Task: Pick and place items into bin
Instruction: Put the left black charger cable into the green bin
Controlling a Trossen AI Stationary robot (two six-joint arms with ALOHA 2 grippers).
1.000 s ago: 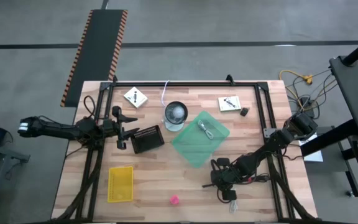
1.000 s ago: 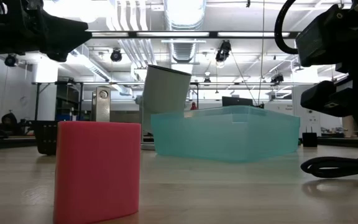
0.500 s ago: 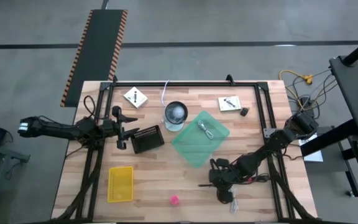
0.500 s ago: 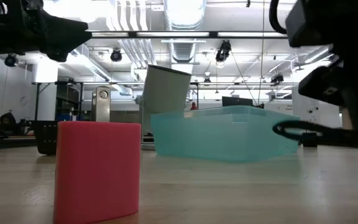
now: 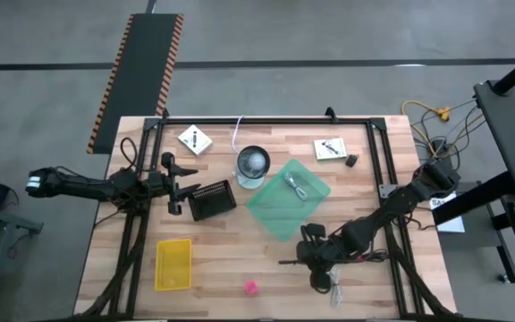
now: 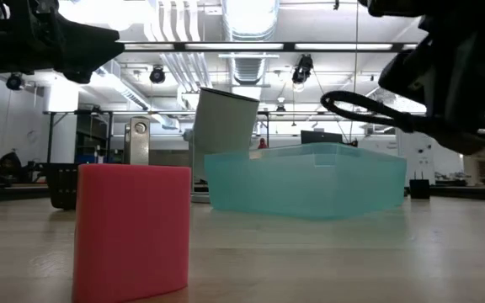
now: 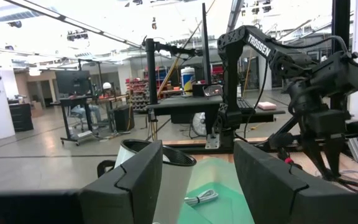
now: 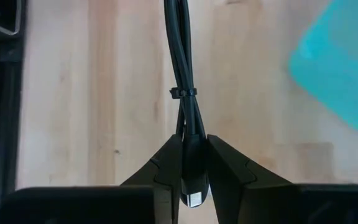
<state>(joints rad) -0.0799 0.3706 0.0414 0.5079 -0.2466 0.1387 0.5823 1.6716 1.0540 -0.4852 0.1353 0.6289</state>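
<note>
Two dark fingers of the right tool are pinched on a thin, dark, glossy bundled cable, cinched by a small tie and held lifted over the pale wood-grain table, near a translucent teal rectangular plastic bin. A white coiled cable is seen lying inside that bin, with a tiny pink object resting on the table's near edge. The left tool is held spread beside a black ribbed tray.
</note>
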